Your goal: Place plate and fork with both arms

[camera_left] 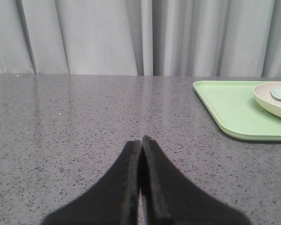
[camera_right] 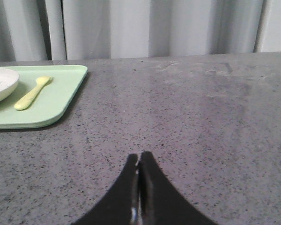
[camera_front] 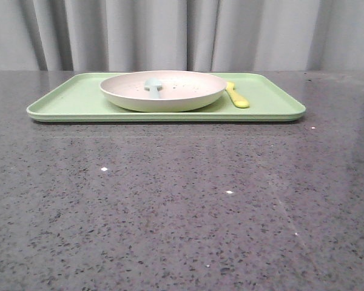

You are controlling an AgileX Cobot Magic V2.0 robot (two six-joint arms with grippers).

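Observation:
The cream speckled plate [camera_front: 170,92] sits on the light-green tray [camera_front: 67,106] at the far side of the table. A pale blue utensil [camera_front: 153,85] lies in it. The yellow fork [camera_front: 237,96] lies on the tray just right of the plate. Neither gripper shows in the front view. My left gripper [camera_left: 141,139] is shut and empty, low over the bare table, left of the tray [camera_left: 229,105] and plate [camera_left: 274,101]. My right gripper [camera_right: 139,155] is shut and empty over the table, right of the tray [camera_right: 61,93], fork [camera_right: 32,93] and plate [camera_right: 0,84].
The tabletop [camera_front: 182,200] is dark grey speckled stone. A grey curtain [camera_front: 182,33] hangs along its far edge behind the tray.

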